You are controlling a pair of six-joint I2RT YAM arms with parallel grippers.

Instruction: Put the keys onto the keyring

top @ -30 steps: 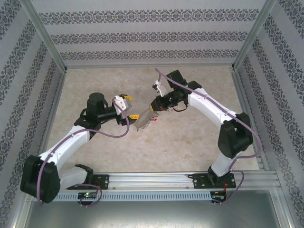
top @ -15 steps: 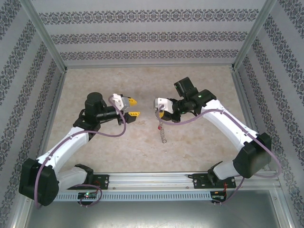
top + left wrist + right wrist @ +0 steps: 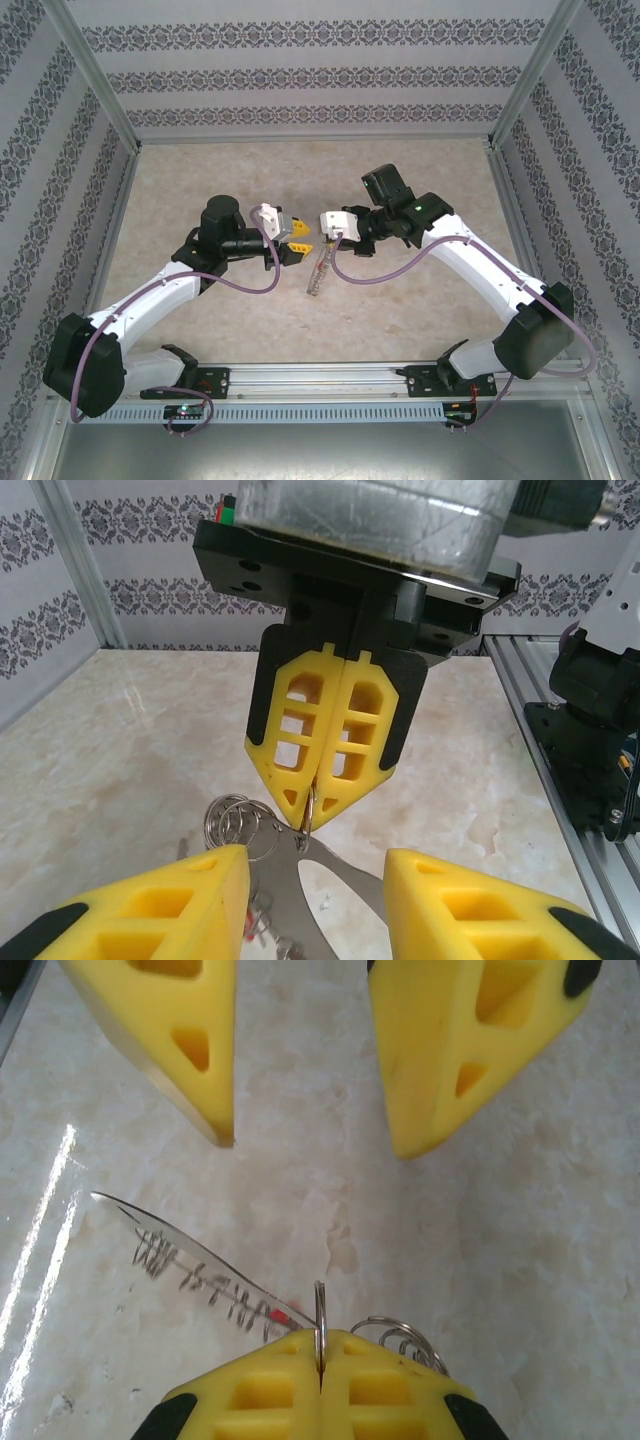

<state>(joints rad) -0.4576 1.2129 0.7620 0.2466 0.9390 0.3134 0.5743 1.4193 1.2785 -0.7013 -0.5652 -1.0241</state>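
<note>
My right gripper (image 3: 323,238) is shut on a small steel ring at the top of the keyring (image 3: 317,270), which hangs below it over the table. In the right wrist view its closed fingers (image 3: 320,1345) pinch that ring edge-on. A flat metal plate with a cut-out runs off to the left with small pieces strung along it, blurred. A key with a red head (image 3: 281,1315) sits by the fingertips. My left gripper (image 3: 299,243) faces it, open, with its yellow fingers either side of the hanging plate (image 3: 270,880) and not touching it. Spare rings (image 3: 235,825) cluster beside the pinch.
The marble-patterned table (image 3: 200,170) is bounded by patterned walls and an aluminium frame. The rail (image 3: 330,380) with both arm bases runs along the near edge. The right arm's base (image 3: 600,730) shows at the right of the left wrist view.
My left gripper has moved right, close up to the right gripper, and stayed open. The keyring still hangs from the right gripper and has swung slightly left.
</note>
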